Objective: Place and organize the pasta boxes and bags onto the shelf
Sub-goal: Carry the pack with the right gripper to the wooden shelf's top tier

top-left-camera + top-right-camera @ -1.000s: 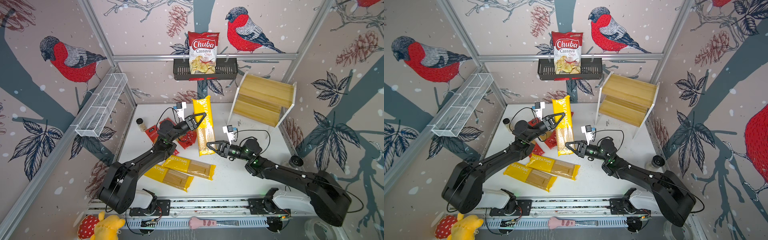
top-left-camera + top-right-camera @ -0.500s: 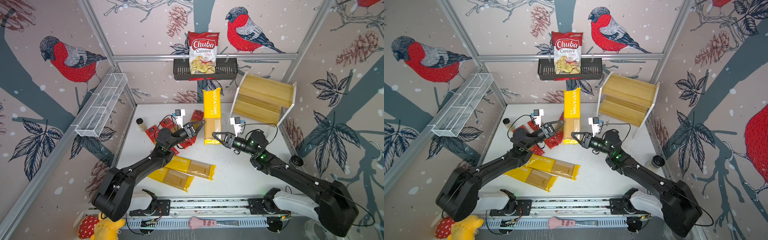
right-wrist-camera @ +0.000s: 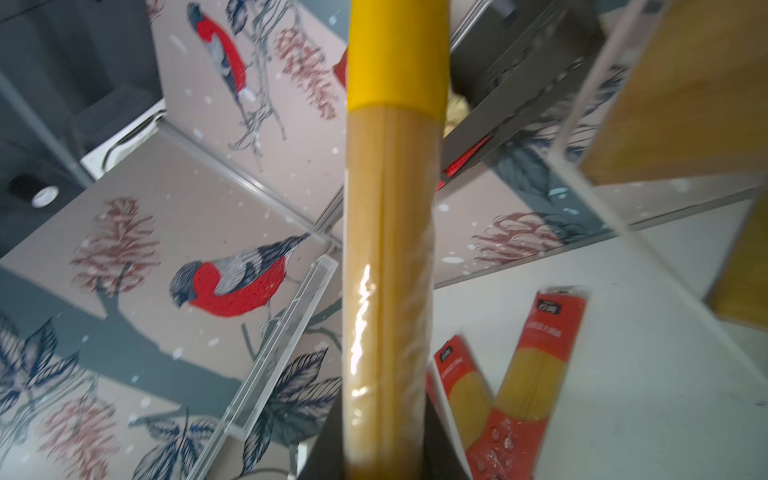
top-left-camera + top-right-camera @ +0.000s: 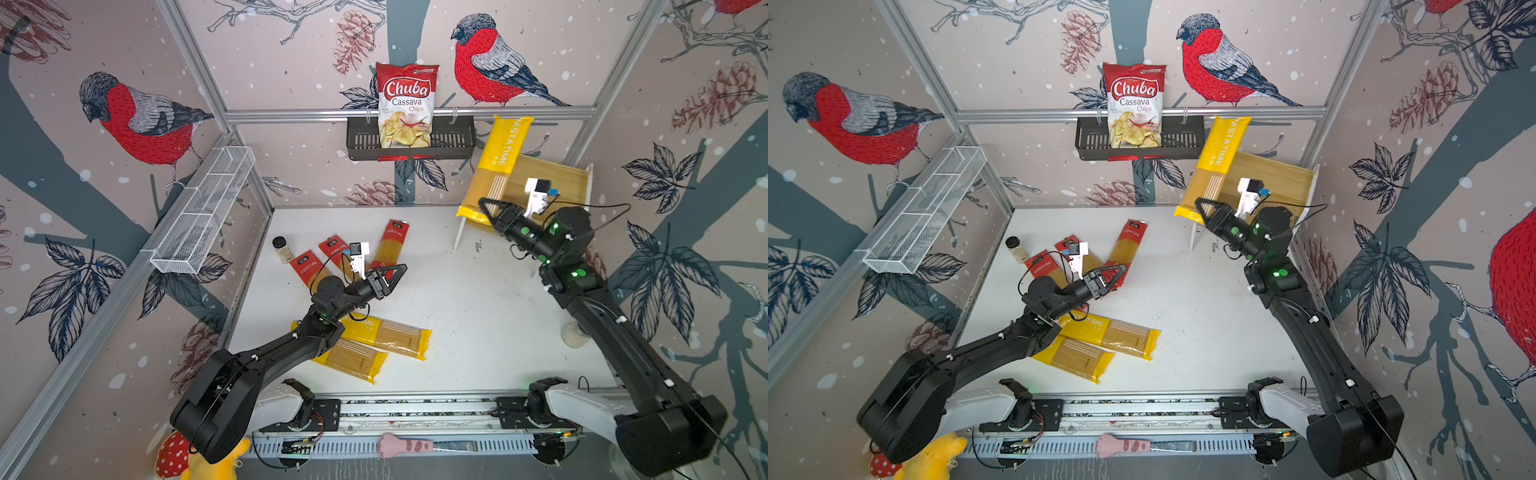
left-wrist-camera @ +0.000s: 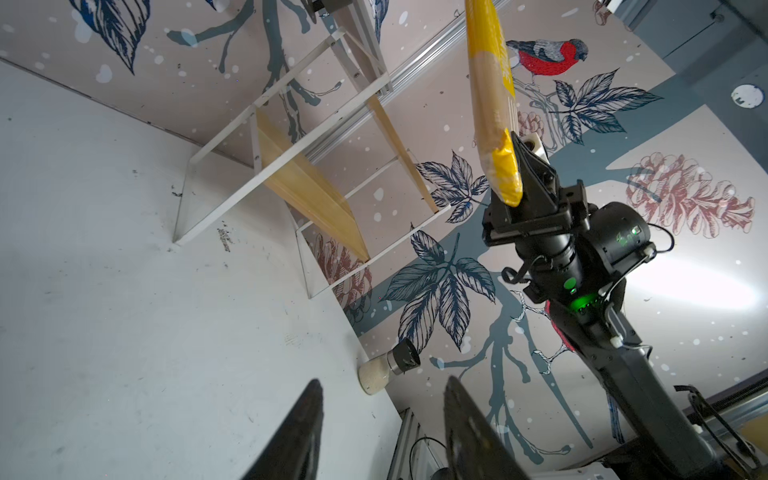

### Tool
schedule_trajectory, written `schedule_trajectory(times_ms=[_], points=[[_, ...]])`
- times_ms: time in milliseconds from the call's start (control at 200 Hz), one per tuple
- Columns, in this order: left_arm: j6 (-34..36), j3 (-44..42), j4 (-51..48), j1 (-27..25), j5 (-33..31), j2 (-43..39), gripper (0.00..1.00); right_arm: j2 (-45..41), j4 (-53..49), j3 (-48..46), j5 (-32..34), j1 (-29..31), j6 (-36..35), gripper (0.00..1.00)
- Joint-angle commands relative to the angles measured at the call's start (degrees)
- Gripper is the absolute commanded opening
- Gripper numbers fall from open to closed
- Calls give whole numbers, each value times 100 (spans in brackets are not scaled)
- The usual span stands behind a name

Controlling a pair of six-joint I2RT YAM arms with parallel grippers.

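Right gripper point(image 4: 486, 210) clamps the lower end of a yellow PASTATIME spaghetti packet point(image 4: 500, 153), held near-upright before the bamboo shelf point(image 4: 552, 178) at upper right in both top views. It would be best tipped flat along a board before release. Left gripper point(image 4: 398, 273) hangs parted and empty at mid-frame near the red spaghetti packets point(image 4: 390, 245). The black slotted basket point(image 4: 453, 141) holds only the Chuba chips bag point(image 4: 407, 104).

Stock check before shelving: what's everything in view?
held yellow packet: 1, yellow, raised before shelf
lying yellow packets: 2, yellow, table front, overlapping
red-ended packets: 3, red, table back left
shelf: 1, bamboo-white, back right
chips bag: 1, red-white, in black basket
black basket: 1, black, back wall
wire basket: 1, white, left wall
jars: 2, black-lidded, table back left and right edge
left gripper: 1, black, open, above red-ended packets
right gripper: 1, black, shut on held yellow packet
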Motion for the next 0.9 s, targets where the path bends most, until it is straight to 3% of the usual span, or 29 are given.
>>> schedule_trajectory(times_ms=[0,365,540,715,891], points=[[85,-60,123,-18,-79,-40,47,210,266,377,-391,-385,111,3],[120,-210,99,-91,-192,-109,47,1177,244,773,-630,-1035,498,5],[129,-220,108,-110,-202,-48,47,1334,520,554,-785,-1190,828,12],[146,-184,90,-152,-216,38,47,1287,1230,97,-1157,-1342,1250,34],[154,-154,125,-209,-230,115,47,1131,1359,-154,-1225,-1346,1290,49]])
